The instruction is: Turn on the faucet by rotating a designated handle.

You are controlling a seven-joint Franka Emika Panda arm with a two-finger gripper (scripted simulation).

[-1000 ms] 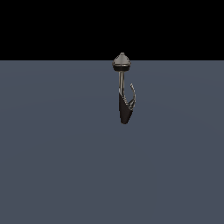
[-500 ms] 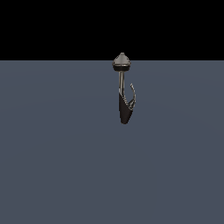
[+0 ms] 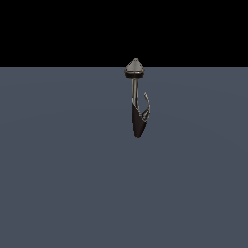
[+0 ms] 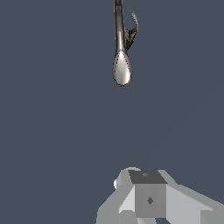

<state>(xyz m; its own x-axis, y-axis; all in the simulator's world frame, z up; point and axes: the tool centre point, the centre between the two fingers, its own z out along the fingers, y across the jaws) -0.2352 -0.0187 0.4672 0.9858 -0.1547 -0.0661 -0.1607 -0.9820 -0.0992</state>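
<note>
- The claw [image 4: 151, 205] shows only in the wrist view, as pale grey blocky parts at the picture's edge; its fingertips are cut off, so I cannot tell whether it is wide or narrow, and nothing is seen in its hold.
- The claw is well apart from the faucet [image 4: 122, 48], with bare bench [image 4: 52, 131] between them.
- In the wrist view the faucet appears as a shiny rounded end on a thin stem, with the handle [image 4: 132, 29] curving off one side of the stem.
- In the exterior view no arm or claw shows; the faucet [image 3: 137, 101] stands alone on the flat grey-blue bench [image 3: 58, 184], well in front of the bench's far edge, under a black background.
- The faucet has a grey cone-shaped cap [image 3: 135, 68] on top, a thin straight stem below it, and a dark body tapering to a point.
- The handle [image 3: 147, 105] is a thin, light silver curved prong branching from the dark body on the exterior view's right, hooking up beside the stem without touching the cap.
</note>
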